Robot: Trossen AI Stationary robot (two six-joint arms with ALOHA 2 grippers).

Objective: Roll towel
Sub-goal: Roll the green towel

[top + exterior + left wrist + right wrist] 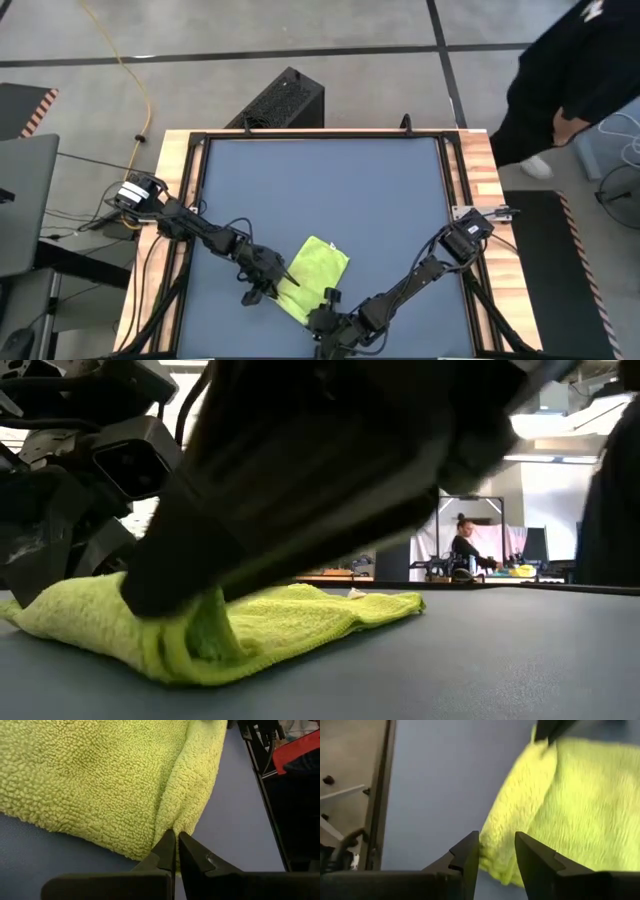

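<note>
The towel (pixel 314 274) lies near the counter's (pixel 320 180) front edge, its near end already folded over into a thick lip. The right gripper (pixel 497 851) straddles that lip at the front corner, fingers narrowly apart around the fold but not clamped. The left gripper (pixel 177 846) sits at the towel's left edge, fingers pinched tight on a ridge of cloth. Uneven pulls would likely skew the roll; a slipping pinch could let the lip flop open.
</note>
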